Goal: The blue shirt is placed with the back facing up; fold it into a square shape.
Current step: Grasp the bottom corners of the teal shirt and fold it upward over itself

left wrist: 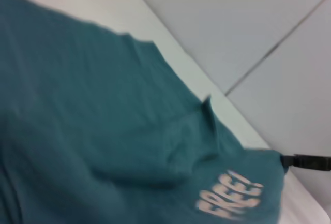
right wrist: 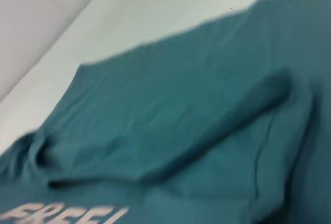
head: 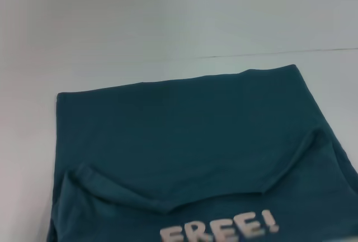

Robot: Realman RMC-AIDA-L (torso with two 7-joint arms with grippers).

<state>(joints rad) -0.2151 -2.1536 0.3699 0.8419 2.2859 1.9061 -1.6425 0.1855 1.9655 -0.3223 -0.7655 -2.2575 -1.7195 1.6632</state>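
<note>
The blue shirt (head: 190,136) lies spread on a white table (head: 168,18), filling the near half of the head view and running off that view's near edge. Its far edge is a fairly straight line across the table. A large upper layer of the shirt covers the far part, and the near border of this layer sags in a shallow V, with a small bunched corner on the shirt's left side and a raised corner on its right. Nearer than that border a lower layer shows, and on it sits pale lettering reading "FREE!" (head: 221,228), so the shirt bears a print. A thin dark seam (head: 279,53) crosses the table beyond the shirt's far edge. In the left wrist view the shirt (left wrist: 103,120) shows the same folded layer and the lettering (left wrist: 230,195), and a thin dark finger of the right gripper juts in at the shirt's edge near the print. In the right wrist view the shirt (right wrist: 196,131) shows a long soft ridge of fabric, with the lettering (right wrist: 62,214) at the picture's margin. The left gripper shows in no view, and whether the fingers of either gripper are spread or closed cannot be told.
</note>
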